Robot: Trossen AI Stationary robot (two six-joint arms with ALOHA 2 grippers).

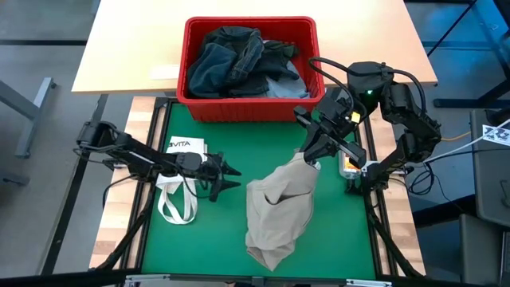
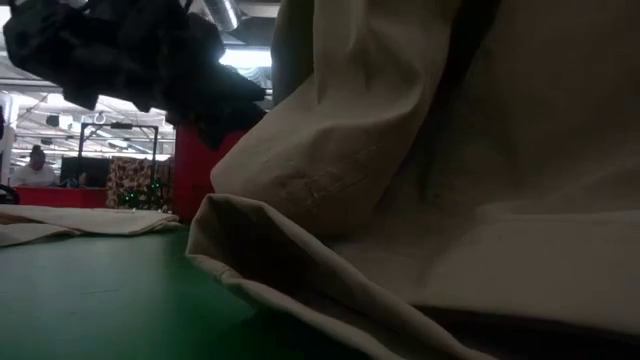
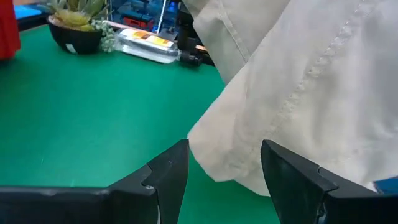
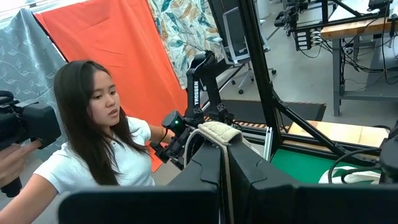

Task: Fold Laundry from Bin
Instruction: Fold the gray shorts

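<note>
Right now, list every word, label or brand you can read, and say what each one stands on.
"VITA": black letters on the white cloth tote bag lying left on the green mat.
"TROSSEN": white letters down the dark robot arm, right wrist view.
Clear plastic bottle's orange label: too blurred to read.

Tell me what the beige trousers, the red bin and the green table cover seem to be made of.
Beige trousers: a woven cotton-like cloth, matte, with stitched seams and soft folds. Red bin: moulded plastic by its look, with a thick smooth rim and a slight sheen. Green table cover: a flat, smooth mat, perhaps rubber or felt; I cannot tell which.
</note>
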